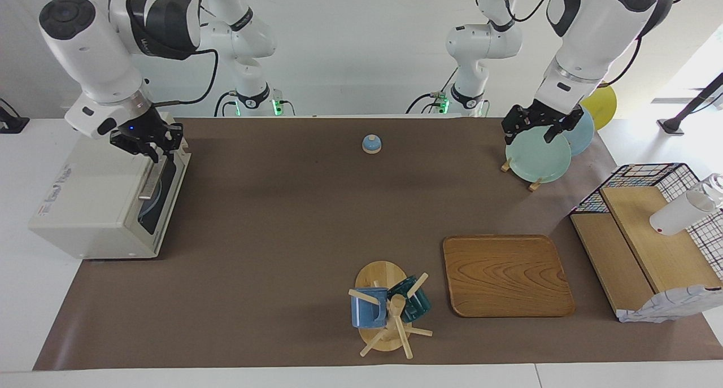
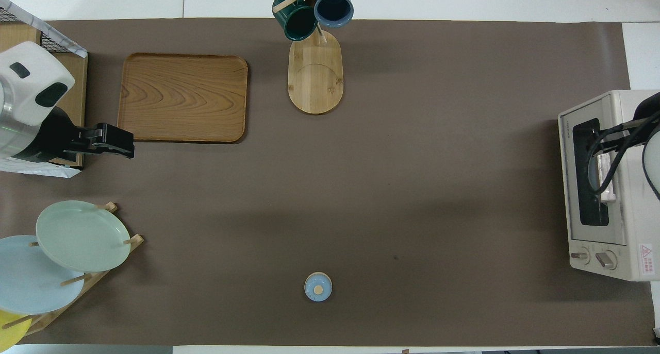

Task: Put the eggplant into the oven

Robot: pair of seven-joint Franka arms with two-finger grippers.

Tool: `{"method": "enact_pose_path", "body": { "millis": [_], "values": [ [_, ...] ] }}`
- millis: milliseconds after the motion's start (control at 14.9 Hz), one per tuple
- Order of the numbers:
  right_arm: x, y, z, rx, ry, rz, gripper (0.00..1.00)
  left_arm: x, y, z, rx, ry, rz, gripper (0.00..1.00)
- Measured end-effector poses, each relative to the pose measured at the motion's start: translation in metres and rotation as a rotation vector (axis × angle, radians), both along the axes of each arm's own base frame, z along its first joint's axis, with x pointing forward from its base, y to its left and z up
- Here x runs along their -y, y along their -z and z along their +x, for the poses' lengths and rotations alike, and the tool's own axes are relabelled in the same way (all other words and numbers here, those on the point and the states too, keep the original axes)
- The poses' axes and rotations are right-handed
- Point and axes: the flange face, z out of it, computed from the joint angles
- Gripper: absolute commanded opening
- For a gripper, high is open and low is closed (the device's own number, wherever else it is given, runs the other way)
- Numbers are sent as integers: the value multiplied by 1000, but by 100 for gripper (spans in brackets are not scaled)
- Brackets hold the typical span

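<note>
The cream-white oven [image 1: 90, 207] stands at the right arm's end of the table, and its dark-windowed door [image 1: 155, 199] is shut. It also shows in the overhead view [image 2: 608, 106]. The eggplant is out of view in both views. My right gripper [image 1: 148, 146] hangs over the oven's top front edge, above the door's bar handle [image 1: 150, 183], and holds nothing that shows. My left gripper [image 1: 535, 133] is open and empty and waits over the mat between the wooden tray and the plate rack. In the overhead view it [image 2: 116, 141] covers the mat beside the wooden tray.
A small blue bell [image 1: 371, 144] sits mid-table near the robots. A plate rack, a wooden tray [image 1: 505, 275] and a wire basket [image 1: 649, 176] with a white bottle [image 1: 680, 213] stand toward the left arm's end. A mug tree [image 1: 387, 309] stands farthest from the robots.
</note>
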Motion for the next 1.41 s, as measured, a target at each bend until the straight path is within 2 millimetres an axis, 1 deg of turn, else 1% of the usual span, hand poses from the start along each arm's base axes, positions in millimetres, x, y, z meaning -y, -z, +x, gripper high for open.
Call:
{"method": "enact_pose_path", "body": {
  "millis": [134,403,538,941,1209,1411],
  "values": [
    [-10,-3,-2,-10,32,-5,100,0,0,0,0,0,0,100],
    [-42,-21,-10,22,6,-9,100,0,0,0,0,0,0,100],
    [-42,-25,-13,24,34,-12,100,0,0,0,0,0,0,100],
    [-37,-24,-14,19,77,-16,100,0,0,0,0,0,0,100],
    [-42,-23,-14,17,91,27,100,0,0,0,0,0,0,100],
    [-37,-25,-14,20,103,34,100,0,0,0,0,0,0,100]
  ]
}}
